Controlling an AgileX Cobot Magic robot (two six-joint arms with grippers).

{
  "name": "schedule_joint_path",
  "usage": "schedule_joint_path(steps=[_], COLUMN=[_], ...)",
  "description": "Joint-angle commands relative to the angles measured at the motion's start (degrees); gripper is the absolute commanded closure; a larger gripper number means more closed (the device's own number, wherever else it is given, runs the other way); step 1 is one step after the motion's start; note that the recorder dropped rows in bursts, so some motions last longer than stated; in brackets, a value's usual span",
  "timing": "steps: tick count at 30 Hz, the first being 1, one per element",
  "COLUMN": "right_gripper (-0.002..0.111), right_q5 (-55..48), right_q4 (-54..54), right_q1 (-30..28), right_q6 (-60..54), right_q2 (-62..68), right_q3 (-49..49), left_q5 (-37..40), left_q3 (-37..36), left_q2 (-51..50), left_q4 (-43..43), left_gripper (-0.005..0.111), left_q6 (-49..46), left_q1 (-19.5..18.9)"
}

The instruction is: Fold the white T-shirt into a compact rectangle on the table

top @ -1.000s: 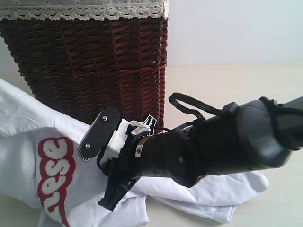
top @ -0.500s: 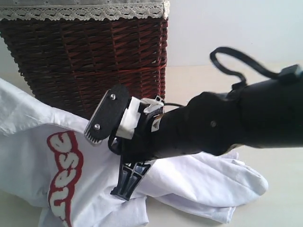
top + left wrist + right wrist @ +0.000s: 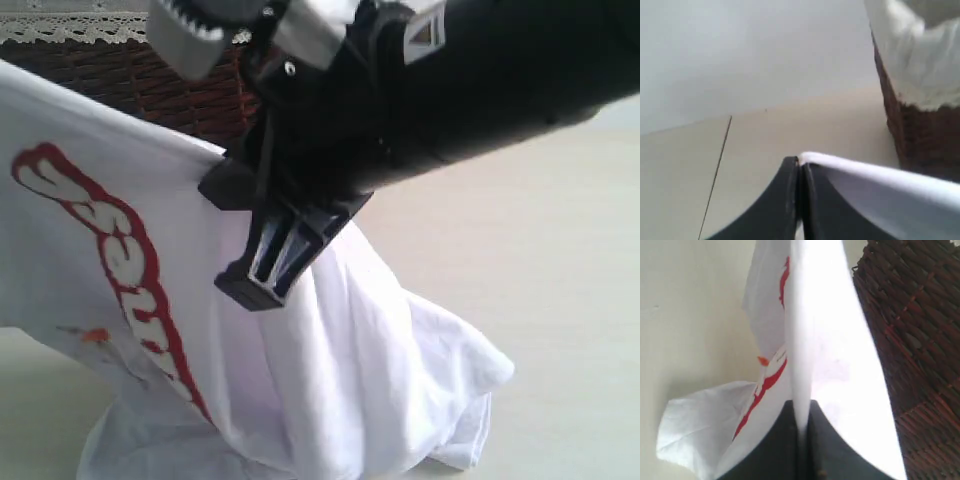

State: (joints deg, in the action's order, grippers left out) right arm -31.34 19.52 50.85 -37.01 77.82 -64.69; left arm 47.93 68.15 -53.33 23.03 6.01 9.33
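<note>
The white T-shirt (image 3: 330,350) with red-outlined lettering hangs lifted above the table (image 3: 540,260), its lower folds still resting on the surface. My right gripper (image 3: 801,412) is shut on a vertical fold of the shirt (image 3: 812,315). In the exterior view the right arm fills the top, and one black finger (image 3: 272,255) presses into the cloth. My left gripper (image 3: 799,162) is shut, with a taut white edge of the shirt (image 3: 870,172) running out from between its tips. The left arm itself is outside the exterior view.
The dark wicker basket (image 3: 150,85) with white lace trim stands right behind the shirt. It also shows close beside each gripper, as basket (image 3: 925,135) and basket (image 3: 910,325). Bare table (image 3: 690,315) lies on the far side of the shirt.
The right gripper has shut on the shirt and risen, pulling the cloth up off the table. The arm now sits higher and closer in the exterior view.
</note>
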Motion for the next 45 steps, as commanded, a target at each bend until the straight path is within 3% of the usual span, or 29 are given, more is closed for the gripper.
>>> schedule_joint_path(steps=[1,12,17,23,27,31,36,42,45], right_gripper=[0.108,0.108,0.108,0.108,0.108,0.108,0.108,0.108,0.103], right_q5=[-12.90,-18.85,-21.00,-23.41,-24.05,-26.63,-26.87,-23.19,-19.51], right_q4=[-1.90,-2.11,-1.77,-3.65,-17.54,-29.95,-31.60,-27.74,-28.33], right_q1=[2.29,17.85,19.77,19.77,19.77,19.66,16.00,8.98,7.09], right_q6=[4.38,7.95,10.38,10.95,21.36,30.32,32.62,29.41,27.67], right_q2=[-0.79,-2.10,-2.10,-1.56,2.59,10.15,21.46,34.21,38.72], right_q3=[-7.30,-22.71,-28.44,-29.16,-28.93,-28.93,-28.93,-28.93,-28.93], left_q5=[0.22,2.81,4.77,9.18,16.29,16.10,11.69,2.26,-3.92], left_q3=[6.99,25.37,34.83,37.05,32.63,23.45,12.54,2.31,-0.38], left_q2=[6.03,13.57,13.22,10.78,4.65,-3.07,-13.55,-24.89,-31.42], left_q4=[-1.04,-5.14,-5.93,-1.60,2.32,0.78,4.45,13.68,15.04], left_gripper=[0.107,0.107,0.107,0.107,0.107,0.107,0.107,0.107,0.101], left_q6=[2.36,-0.63,-3.31,-6.48,-7.33,-7.33,-6.01,4.14,9.82], left_q1=[0.34,2.76,2.76,2.76,2.76,2.76,2.76,2.37,-0.50])
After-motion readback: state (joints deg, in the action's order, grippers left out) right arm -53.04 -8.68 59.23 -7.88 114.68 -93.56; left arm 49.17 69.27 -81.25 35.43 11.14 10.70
